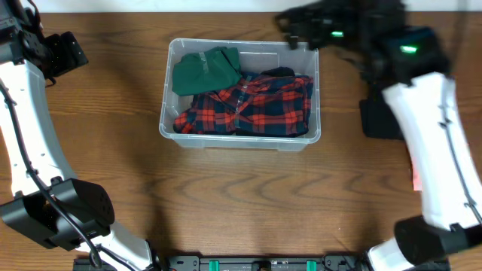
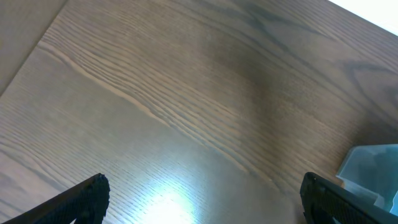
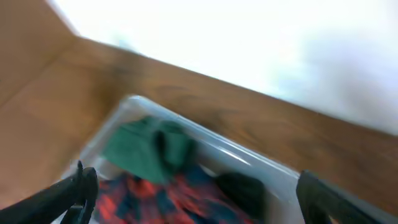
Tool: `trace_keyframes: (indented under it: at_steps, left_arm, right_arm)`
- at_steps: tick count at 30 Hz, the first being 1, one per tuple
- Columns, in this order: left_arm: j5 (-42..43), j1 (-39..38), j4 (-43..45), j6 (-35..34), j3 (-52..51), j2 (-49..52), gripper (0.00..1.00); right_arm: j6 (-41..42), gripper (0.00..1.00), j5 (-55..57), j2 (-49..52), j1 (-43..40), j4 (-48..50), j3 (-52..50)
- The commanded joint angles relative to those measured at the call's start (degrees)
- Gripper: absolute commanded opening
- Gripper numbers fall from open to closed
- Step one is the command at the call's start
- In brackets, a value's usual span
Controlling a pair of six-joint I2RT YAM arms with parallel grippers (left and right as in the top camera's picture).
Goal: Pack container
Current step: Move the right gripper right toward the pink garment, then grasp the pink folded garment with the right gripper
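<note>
Left tool (image 1: 64,53) wide open, near the far left corner of the worktop (image 1: 241,203); fingers (image 2: 84,196) far apart, only bare wood between. Right tool (image 1: 301,31) wide open too, blurred, up by the far edge, just past the far right corner of the bin (image 1: 239,143); its fingers spread, gripping nothing. Bin mid-worktop, nearer the far edge, long side along it. Inside, at the far left corner, a green garment (image 1: 205,69); across the near half, a red plaid shirt (image 1: 248,105); at the far right, something dark (image 1: 280,73), touching the plaid. Toward the right edge, a black object (image 1: 376,119), partly hidden under the right arm (image 1: 429,135). One bin corner low right in the left wrist view.
</note>
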Motion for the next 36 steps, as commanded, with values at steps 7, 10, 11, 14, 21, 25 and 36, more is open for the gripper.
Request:
trace_keyframes:
  at_steps: [7,10,11,14,21,25,36]
  left_arm:
    - [-0.11,0.04,0.04,-0.52,0.17,0.39,0.98]
    - [-0.09,0.04,0.04,-0.52,0.17,0.39,0.98]
    - [-0.11,0.04,0.04,-0.52,0.17,0.39,0.98]
    - [-0.09,0.04,0.04,-0.52,0.17,0.39,0.98]
    - [-0.09,0.04,0.04,-0.52,0.17,0.39,0.98]
    - [-0.11,0.04,0.04,-0.52,0.17,0.39,0.98]
    - [-0.11,0.04,0.04,-0.52,0.17,0.39,0.98]
  right_arm:
    - [8.39,0.99,14.69,1.33,-20.61,-14.97,-2.71]
    - [9.44,0.99,13.51,2.43,-25.49,-15.76,-5.33]
    - [9.64,0.99,13.00,2.60,-27.02,-15.58,-6.64]
    - [10.03,0.99,12.79,2.84,-30.69,-14.21,-11.04]
    - [10.03,0.99,12.35,2.84,-36.41,-9.07,-21.51]
    - [10.03,0.99,12.37,2.84,-38.42,-7.28,-26.56]
    - [12.57,0.90,15.23,2.84,-41.66,-11.54,-34.16]
